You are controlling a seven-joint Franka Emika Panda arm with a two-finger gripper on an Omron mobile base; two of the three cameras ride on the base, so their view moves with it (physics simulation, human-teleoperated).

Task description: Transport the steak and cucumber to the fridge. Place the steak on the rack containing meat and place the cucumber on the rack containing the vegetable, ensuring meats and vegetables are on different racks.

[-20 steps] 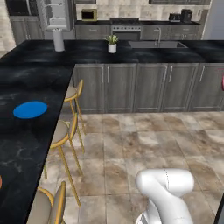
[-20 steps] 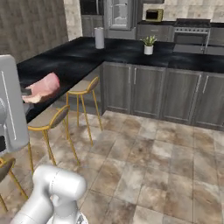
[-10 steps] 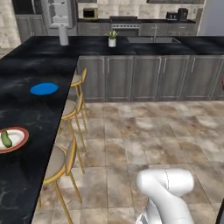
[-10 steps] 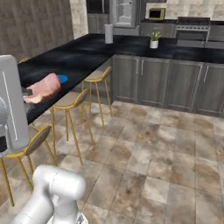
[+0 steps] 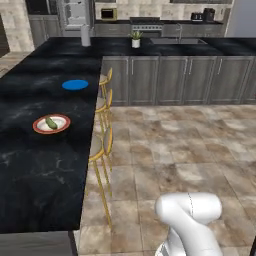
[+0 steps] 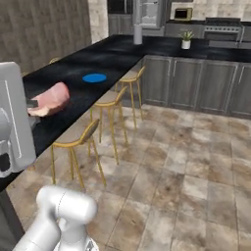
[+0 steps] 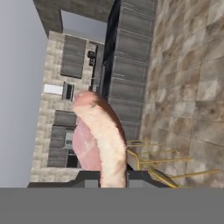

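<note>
A: One item is in the claw (image 7: 107, 177): the steak (image 7: 98, 138). In the hand view both dark tips are clamped on the slab's lower end, and the pink meat with its paler edge stands up from between them.

B: Other angle?

A: Right base view has the steak (image 6: 50, 98) held up at the left edge, beside the arm's white link, in front of the black table (image 6: 73, 81). It looks lifted off the top, not lying on it.

B: Cucumber?

A: On the red-rimmed white plate (image 5: 51, 124), on the near-left part of the table (image 5: 35, 170) in the left base view. The cucumber (image 5: 51, 123) lies at an angle across the plate's middle.

B: Past that?

A: Blue plate (image 5: 75, 84) farther back on the same top, well apart from the red-rimmed one. Right base view shows it too (image 6: 94, 77). Three gold-legged stools (image 5: 103, 145) line the table edge, over tan stone floor tiles (image 5: 190, 145).

B: Fridge?

A: Far end of the room, grey and tall, top left of the left base view (image 5: 75, 15). Can't tell the door state from here. A grey cylinder (image 5: 85, 35) and a small potted plant (image 5: 135, 40) sit on the back table, with a microwave (image 5: 108, 13) behind.
</note>
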